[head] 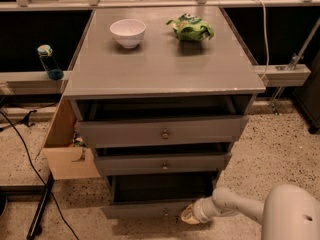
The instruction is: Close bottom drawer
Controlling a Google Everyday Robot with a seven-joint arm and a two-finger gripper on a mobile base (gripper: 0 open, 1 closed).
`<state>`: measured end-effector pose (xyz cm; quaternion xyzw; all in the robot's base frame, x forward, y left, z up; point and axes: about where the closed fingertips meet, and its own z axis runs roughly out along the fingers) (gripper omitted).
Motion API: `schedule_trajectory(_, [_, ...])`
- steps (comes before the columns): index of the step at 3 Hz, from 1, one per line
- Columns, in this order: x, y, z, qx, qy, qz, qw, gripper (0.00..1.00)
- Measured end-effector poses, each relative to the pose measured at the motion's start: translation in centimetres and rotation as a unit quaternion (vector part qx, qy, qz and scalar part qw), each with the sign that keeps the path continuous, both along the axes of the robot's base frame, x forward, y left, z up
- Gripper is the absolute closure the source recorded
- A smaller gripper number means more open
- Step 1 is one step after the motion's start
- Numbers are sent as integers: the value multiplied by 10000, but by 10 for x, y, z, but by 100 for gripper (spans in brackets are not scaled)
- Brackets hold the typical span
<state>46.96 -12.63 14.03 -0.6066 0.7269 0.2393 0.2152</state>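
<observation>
We're holding the gripper (192, 214) at the bottom drawer (140, 210) front's right end. The drawer is standing pulled out, the whole push remaining, and we cannot tell the gripper's opening.

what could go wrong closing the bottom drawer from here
The tool sits at the right end of the bottom drawer front, away from its knob, so a push may skew and jam it. The middle drawer also juts out above; the arm could bump it.

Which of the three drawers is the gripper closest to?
The bottom drawer, the lowest with the slimmest front; the gripper sits at its right end, below the middle drawer and top drawer.
</observation>
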Motion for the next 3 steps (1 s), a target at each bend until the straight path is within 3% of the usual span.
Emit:
schedule_trajectory(2, [32,20,-4,205,-391,117,9990,100])
schedule_trajectory(3, [30,20,-2,205,-391,117,9990,100])
